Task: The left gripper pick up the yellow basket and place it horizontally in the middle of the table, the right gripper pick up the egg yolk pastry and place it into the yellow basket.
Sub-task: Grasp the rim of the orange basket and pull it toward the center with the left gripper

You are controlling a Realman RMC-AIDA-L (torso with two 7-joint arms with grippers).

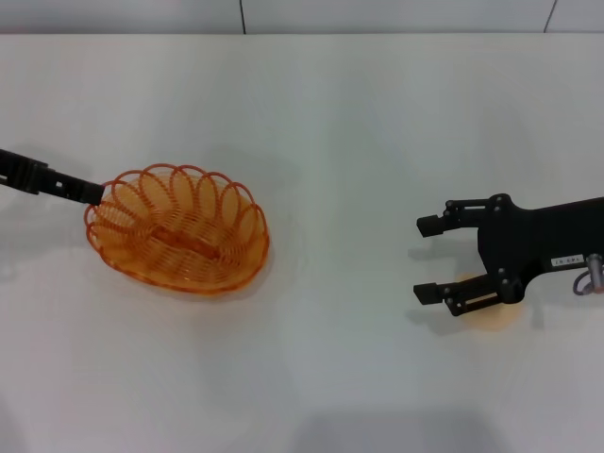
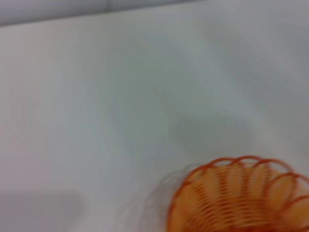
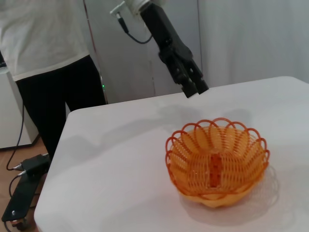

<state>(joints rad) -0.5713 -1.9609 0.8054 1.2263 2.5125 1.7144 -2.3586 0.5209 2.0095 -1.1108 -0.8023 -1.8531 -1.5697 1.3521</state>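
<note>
The yellow basket (image 1: 179, 231) stands upright on the white table (image 1: 330, 113), left of the middle; it also shows in the left wrist view (image 2: 241, 198) and the right wrist view (image 3: 217, 162), and it is empty. My left gripper (image 1: 94, 192) is at the basket's far-left rim; in the right wrist view the left gripper (image 3: 195, 91) hangs a little above and behind the rim, apart from it. My right gripper (image 1: 429, 260) is open and empty at the right. The egg yolk pastry (image 1: 493, 317) lies mostly hidden under its lower finger (image 1: 436, 293) and palm.
A person in a white shirt and black trousers (image 3: 48, 58) stands past the table's far end. A black device with cables (image 3: 29, 166) lies on the floor there. The table's back edge (image 1: 283, 34) meets a grey wall.
</note>
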